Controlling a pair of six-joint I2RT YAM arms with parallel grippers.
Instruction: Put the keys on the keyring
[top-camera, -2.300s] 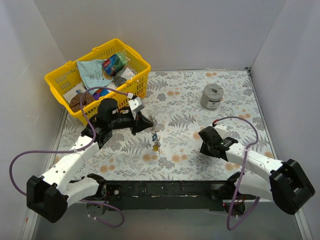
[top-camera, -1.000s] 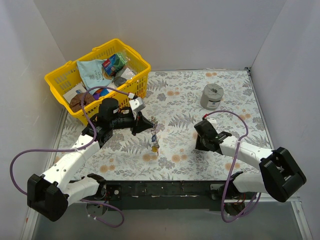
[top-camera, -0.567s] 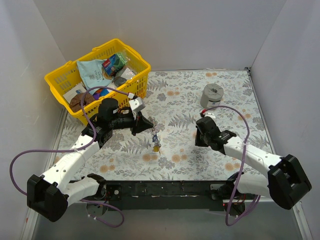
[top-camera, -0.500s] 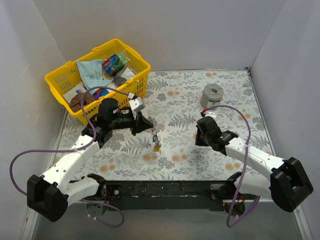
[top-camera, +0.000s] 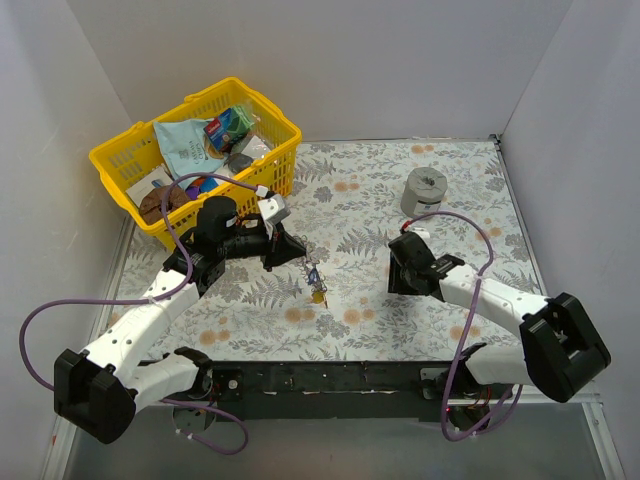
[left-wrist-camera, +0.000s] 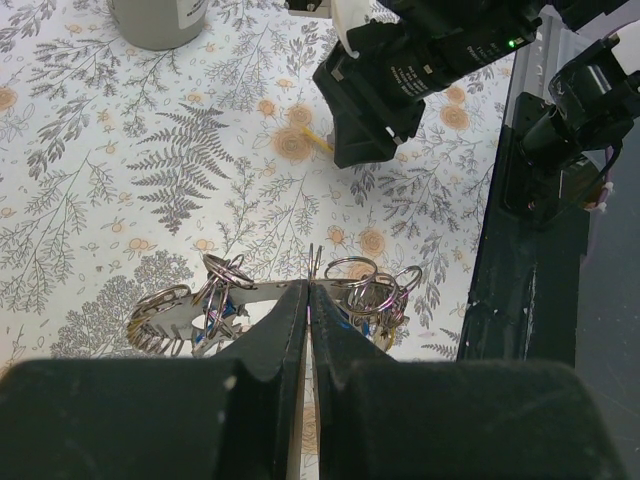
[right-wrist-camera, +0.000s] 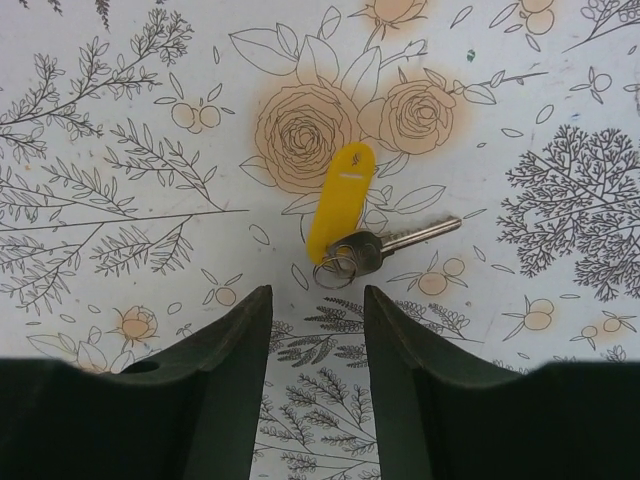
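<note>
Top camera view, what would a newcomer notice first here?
The bright yellow basket at the far left, full of packets. Then the left gripper, shut on the keyring with keys dangling mid-table, and the open right gripper poised over a yellow-tagged key.

Silver key (right-wrist-camera: 405, 238) bare polished metal, its tag (right-wrist-camera: 340, 205) smooth glossy yellow plastic; keyring (left-wrist-camera: 255, 291) shiny metal, split rings (left-wrist-camera: 352, 270) iridescent; table cover (right-wrist-camera: 120, 100) matt floral print; right gripper's fingers (right-wrist-camera: 225, 400) matt black.

walls (top-camera: 330, 60): plain white, three sides | table (top-camera: 370, 190): floral-print cloth | near edge: black rail (top-camera: 320, 378) | light: even
</note>
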